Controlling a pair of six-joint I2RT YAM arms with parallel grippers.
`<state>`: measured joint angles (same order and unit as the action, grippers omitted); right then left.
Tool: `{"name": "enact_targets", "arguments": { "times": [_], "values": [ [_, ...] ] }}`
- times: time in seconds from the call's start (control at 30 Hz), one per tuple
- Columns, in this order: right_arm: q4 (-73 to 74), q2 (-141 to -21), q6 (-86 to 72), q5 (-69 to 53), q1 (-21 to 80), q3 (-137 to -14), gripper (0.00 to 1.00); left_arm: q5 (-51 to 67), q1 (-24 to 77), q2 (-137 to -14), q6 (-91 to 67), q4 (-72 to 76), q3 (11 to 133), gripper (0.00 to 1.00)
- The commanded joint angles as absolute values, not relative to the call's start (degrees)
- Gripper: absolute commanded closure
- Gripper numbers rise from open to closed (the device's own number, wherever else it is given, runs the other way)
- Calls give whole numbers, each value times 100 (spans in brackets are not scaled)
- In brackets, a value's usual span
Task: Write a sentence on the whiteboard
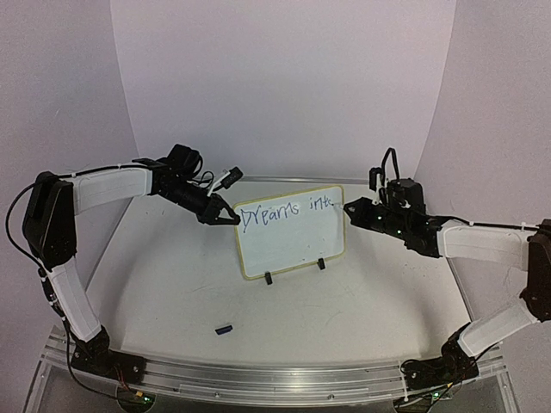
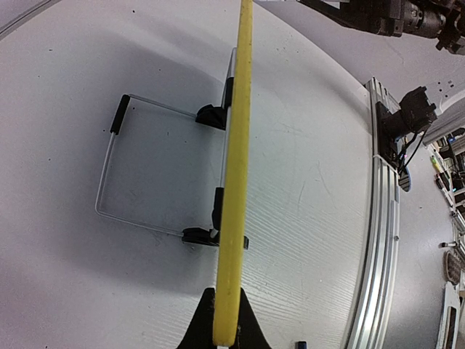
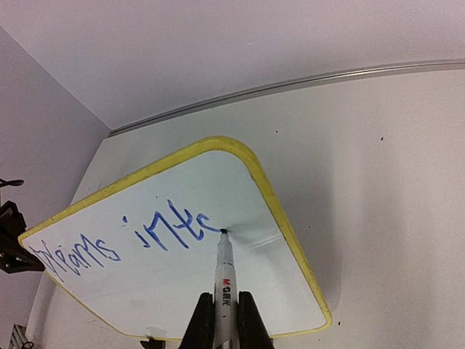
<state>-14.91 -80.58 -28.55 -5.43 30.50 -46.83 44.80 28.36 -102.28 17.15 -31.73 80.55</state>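
Observation:
The whiteboard (image 1: 293, 237) stands upright on two black clip feet mid-table, yellow-framed. Blue handwriting, the sentence (image 1: 284, 212), runs along its top and reads "Dreams int" plus a part-formed letter. My left gripper (image 1: 231, 218) is shut on the board's upper left edge; in the left wrist view the yellow frame (image 2: 234, 218) sits pinched between the fingers (image 2: 227, 336). My right gripper (image 3: 225, 320) is shut on a white marker (image 3: 224, 280), whose tip touches the whiteboard (image 3: 240, 283) at the end of the sentence (image 3: 174, 231). Seen from above, that right gripper (image 1: 351, 206) is at the board's upper right corner.
A small dark marker cap (image 1: 225, 329) lies on the table in front of the board. A wire stand (image 2: 116, 182) props the board from behind. The aluminium rail (image 1: 275, 379) with both arm bases runs along the near edge.

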Motion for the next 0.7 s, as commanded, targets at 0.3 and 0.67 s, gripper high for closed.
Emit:
{"name": "enact_targets", "arguments": {
  "times": [0.3, 0.67],
  "values": [
    [-1548, -7916, -2695, -454, 3027, -5009, 100, 4254, 2931, -10362, 1825, -3524, 8139, 100],
    [-1617, -8037, -2723, -662, 3024, -4989, 100, 4245, 2935, -10362, 1828, -3524, 8138, 100]
  ]
}}
